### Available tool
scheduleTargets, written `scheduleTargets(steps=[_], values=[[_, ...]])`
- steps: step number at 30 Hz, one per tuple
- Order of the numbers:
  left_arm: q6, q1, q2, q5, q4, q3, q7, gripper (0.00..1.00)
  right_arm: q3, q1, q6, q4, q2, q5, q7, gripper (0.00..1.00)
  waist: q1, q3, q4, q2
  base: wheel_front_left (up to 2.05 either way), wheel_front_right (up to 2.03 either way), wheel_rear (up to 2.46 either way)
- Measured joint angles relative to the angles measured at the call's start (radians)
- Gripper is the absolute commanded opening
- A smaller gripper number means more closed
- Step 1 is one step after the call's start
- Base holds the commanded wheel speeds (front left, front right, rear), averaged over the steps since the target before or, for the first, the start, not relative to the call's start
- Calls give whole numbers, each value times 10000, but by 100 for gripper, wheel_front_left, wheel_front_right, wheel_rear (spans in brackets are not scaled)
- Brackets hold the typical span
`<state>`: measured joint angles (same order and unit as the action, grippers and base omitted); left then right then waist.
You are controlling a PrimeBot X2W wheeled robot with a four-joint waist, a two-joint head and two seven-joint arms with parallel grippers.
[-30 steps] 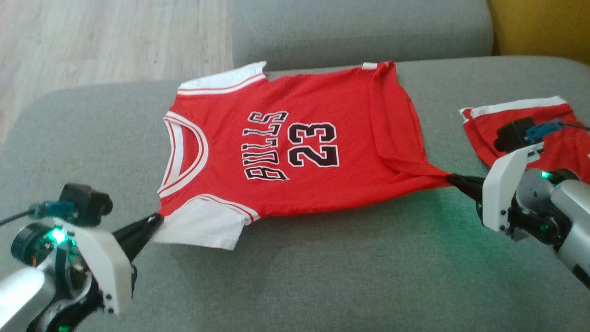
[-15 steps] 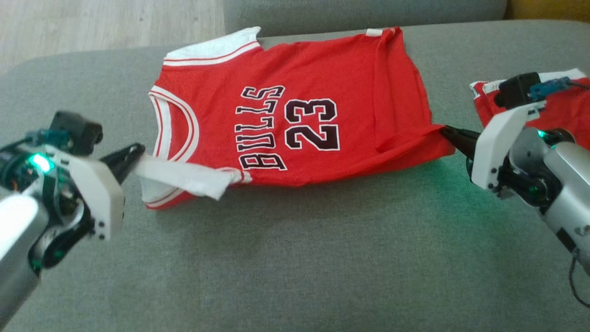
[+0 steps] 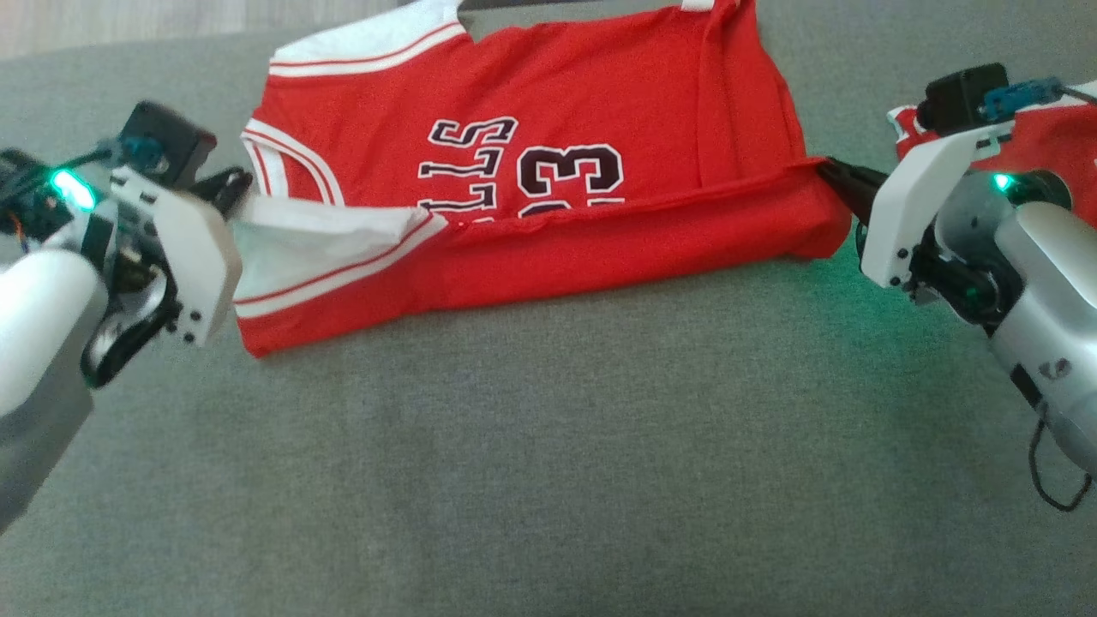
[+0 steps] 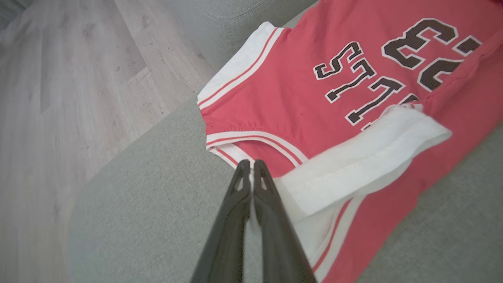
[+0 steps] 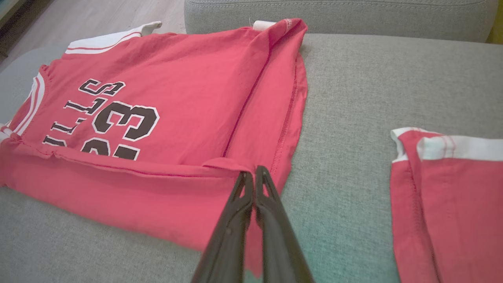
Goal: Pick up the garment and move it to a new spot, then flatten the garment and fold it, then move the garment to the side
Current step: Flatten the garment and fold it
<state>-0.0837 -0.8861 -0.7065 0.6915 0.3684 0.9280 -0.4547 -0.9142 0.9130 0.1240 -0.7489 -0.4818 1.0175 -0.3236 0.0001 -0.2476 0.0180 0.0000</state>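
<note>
Jersey (image 3: 548, 103) in red lies spread on the grey sofa (image 3: 548, 446), with its near edge folded up over the lower part of the print. The left end effector (image 3: 233, 182) is pinched tight on the white sleeve (image 3: 317, 244). The right end effector (image 3: 836, 176) is pinched tight on the hem corner (image 5: 232, 167). Another red garment (image 5: 452, 204) lies apart on the right.

Red jersey (image 3: 600, 86) has white trim (image 3: 368, 47), black lettering (image 3: 524, 164)
</note>
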Motion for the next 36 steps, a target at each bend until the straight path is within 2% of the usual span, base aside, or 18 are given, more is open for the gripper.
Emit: scheduleTargets(steps=[9, 10, 11, 12, 13, 17, 23, 26, 29, 32, 34, 36], values=[[-222, -1013, 744, -709, 1620, 420, 537, 0, -77, 430, 0, -426, 395, -59, 353, 0, 1, -551, 158, 0, 0, 0, 0], [-222, -1047, 834, -709, 1816, 416, 629, 22, -65, 438, 0, -464, 431, -33, 382, 0, 0, -589, 174, 0, 0, 0, 0], [-219, -1077, 928, -713, 1990, 416, 717, 100, -46, 442, 0, -545, 472, 67, 408, 0, 0, -624, 188, 0, 0, 0, 0], [-217, -1104, 1005, -767, 2134, 424, 830, 100, -19, 442, 0, -610, 499, 128, 499, 89, 0, -652, 198, 0, 0, 0, 0], [-173, -1125, 1072, -834, 2247, 422, 988, 100, -10, 444, 0, -625, 529, 171, 554, 100, 0, -674, 205, 0, 0, 0, 0], [391, -1201, 1463, -880, 2648, 163, 2123, 100, 324, 509, 0, -688, 589, 215, 1726, 100, 0, -667, 203, 0, 0, 0, 0], [1515, -1195, 2278, -113, 2564, -1367, 4955, 100, 863, 803, -2, -560, 744, -82, 3992, 100, 0, -369, 179, 0, 0, 0, 0], [1921, -986, 2591, 217, 2236, -1904, 6038, 100, 1478, 785, 0, -625, 922, -169, 5219, 100, -1, -106, 121, 0, 0, 0, 0], [2339, -403, 2801, 504, 1647, -2456, 6815, 100, 2284, 727, 0, -610, 1085, -518, 5703, 100, -2, 211, 62, 0, 0, 0, 0], [2857, 521, 2905, 439, 775, -2926, 7068, 100, 4111, 178, -2, -56, 1398, -1152, 5747, 100, -3, 522, 0, 0, 0, 0, 0], [3306, 1249, 2936, -123, 0, -3166, 7083, 100, 5338, -530, -2, 692, 1643, -2403, 5774, 100, -3, 699, -38, 0, 0, 0, 0], [3845, 2094, 3166, -679, -1018, -3802, 7106, 100, 6439, -1525, -2, 1519, 2033, -4082, 5793, 100, -3, 848, -72, 0, 0, 0, 0]])
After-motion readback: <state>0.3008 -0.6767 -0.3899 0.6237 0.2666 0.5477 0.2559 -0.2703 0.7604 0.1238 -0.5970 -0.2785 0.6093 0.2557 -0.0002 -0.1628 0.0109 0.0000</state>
